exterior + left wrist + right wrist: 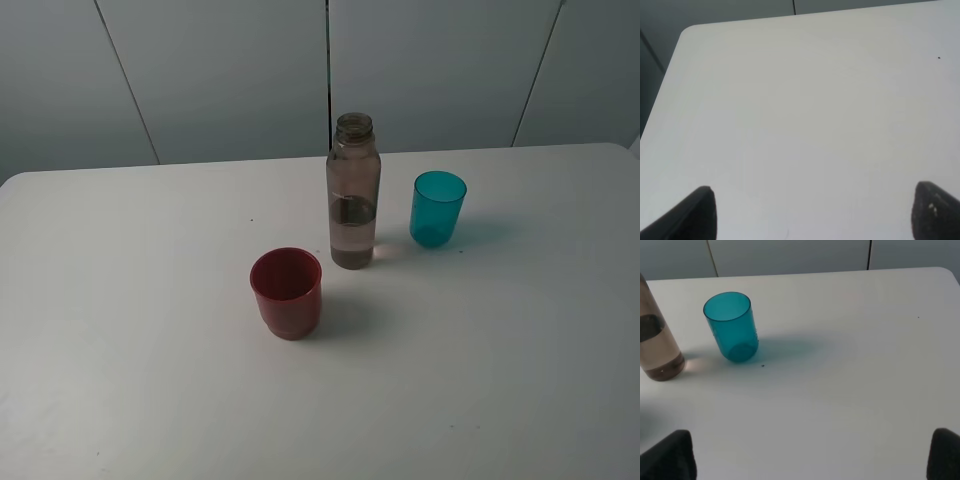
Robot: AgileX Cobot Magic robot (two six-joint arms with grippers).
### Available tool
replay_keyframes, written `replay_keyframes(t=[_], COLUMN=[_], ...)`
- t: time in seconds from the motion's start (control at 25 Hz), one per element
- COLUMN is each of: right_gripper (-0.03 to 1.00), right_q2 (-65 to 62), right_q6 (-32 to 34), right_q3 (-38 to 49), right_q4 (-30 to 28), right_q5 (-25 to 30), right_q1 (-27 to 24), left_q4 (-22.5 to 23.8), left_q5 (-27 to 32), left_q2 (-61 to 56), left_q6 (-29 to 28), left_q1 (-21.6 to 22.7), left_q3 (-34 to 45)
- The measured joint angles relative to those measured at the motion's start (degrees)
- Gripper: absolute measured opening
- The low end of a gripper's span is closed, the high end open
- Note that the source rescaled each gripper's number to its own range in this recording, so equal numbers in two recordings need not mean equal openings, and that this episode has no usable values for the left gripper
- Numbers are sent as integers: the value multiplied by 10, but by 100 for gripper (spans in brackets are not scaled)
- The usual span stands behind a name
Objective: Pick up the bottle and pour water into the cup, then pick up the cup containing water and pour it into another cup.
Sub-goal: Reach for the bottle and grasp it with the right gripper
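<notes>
Your right gripper [812, 455] is spread wide, grasping nothing, above the white table [150, 350]. The teal cup [732, 325] stands upright ahead of it, well apart. The brown bottle [657, 347], part-filled and uncapped, stands near that cup on the left arm's side, and the red cup [286, 290] sits in front of the bottle, to its left. Your left gripper [812, 215] is likewise spread, holding nothing.
</notes>
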Motion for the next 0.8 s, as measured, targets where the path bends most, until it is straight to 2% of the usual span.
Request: replay_keyframes(t=[0.8], right_gripper=[100], right_q2=[0], right_q6=[0], right_q3=[0], right_q4=[0], right_q5=[0], right_q1=[0], left_q4=[0], left_q5=[0], left_q2=[0], left_q6=[0], left_q1=[0], left_q3=[0])
